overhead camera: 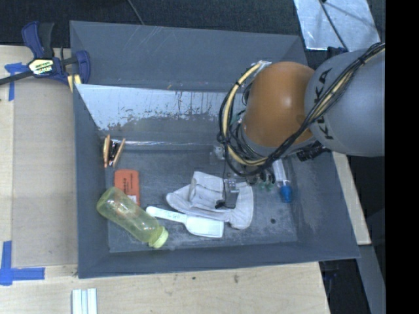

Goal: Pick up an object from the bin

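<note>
Grey metal bin held a few loose items. Gripper was down at the crumpled white cloth at bin centre; released or clenched could not be told. Judged to be at the grasp step: the next move would need a firm pinch on a fold, then a straight lift.

Contents of one grey bin, counted by kind. Six loose things lay inside, one of each: one clear yellow-green bottle at the near left; one orange block just beyond it; one small orange-and-dark clip-like piece at the far left; one white scoop along the near side; one crumpled white cloth at the middle; one blue-tipped tube at the right.
</note>
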Controlling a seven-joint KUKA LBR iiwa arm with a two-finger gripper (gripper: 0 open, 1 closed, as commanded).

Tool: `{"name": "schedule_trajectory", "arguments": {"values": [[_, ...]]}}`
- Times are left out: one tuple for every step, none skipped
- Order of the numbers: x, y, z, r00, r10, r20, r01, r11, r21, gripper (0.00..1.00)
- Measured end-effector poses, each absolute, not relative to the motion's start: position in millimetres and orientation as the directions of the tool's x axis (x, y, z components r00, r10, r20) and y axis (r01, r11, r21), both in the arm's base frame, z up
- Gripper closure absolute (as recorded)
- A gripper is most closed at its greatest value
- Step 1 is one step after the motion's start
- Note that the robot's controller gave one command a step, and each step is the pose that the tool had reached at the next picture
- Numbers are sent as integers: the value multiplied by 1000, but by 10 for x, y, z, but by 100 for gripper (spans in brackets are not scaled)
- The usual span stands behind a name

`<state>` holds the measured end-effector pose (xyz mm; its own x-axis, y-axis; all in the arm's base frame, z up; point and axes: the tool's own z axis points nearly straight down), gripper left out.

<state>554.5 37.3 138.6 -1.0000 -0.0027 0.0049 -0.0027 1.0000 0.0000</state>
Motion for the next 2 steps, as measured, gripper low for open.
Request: {"name": "schedule_trajectory", "arguments": {"values": [[5563,373,1432,-1000,-2,-3,-2,1000,0,0],[5582,406,1231,-999,-40,-5,-40,999,0,0]]}}
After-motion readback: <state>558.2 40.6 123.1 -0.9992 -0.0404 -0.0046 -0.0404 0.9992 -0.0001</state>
